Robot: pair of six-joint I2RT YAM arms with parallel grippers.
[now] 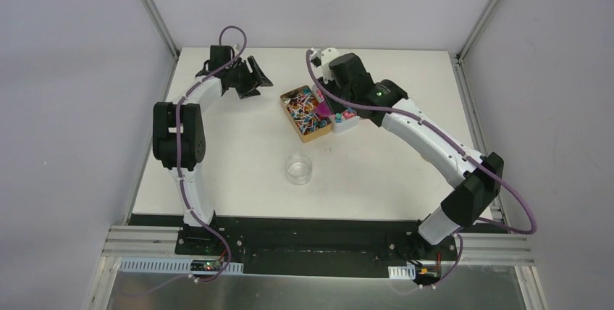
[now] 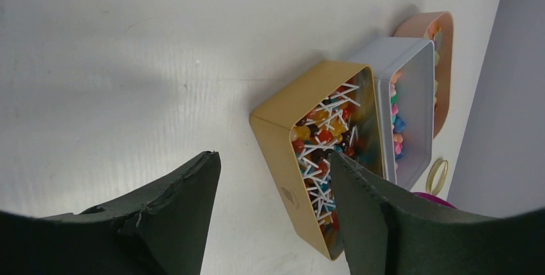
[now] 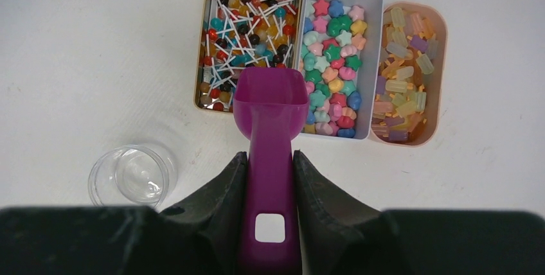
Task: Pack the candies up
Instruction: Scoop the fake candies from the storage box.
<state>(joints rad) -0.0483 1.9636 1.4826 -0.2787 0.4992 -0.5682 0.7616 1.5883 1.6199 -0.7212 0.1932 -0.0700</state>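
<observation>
The candies lie in three open boxes side by side. A tan box (image 3: 204, 44) holds stick candies (image 3: 247, 24). A white box (image 3: 373, 50) holds star and heart candies (image 3: 331, 63). A pink box (image 3: 440, 63) holds pale translucent candies (image 3: 402, 76). My right gripper (image 3: 270, 156) is shut on the handle of a magenta scoop (image 3: 270, 105). The scoop's bowl hangs over the near ends of the tan and white boxes, and I see no candy in it. My left gripper (image 2: 273, 159) is open and empty, beside the tan box (image 2: 283, 153). In the top view it (image 1: 253, 82) sits left of the boxes (image 1: 304, 111).
A clear, empty plastic cup (image 1: 298, 168) stands on the white table in front of the boxes. It also shows at the lower left of the right wrist view (image 3: 132, 175). A yellowish ring (image 2: 437, 175) lies beyond the white box. The table's edges run along grey walls.
</observation>
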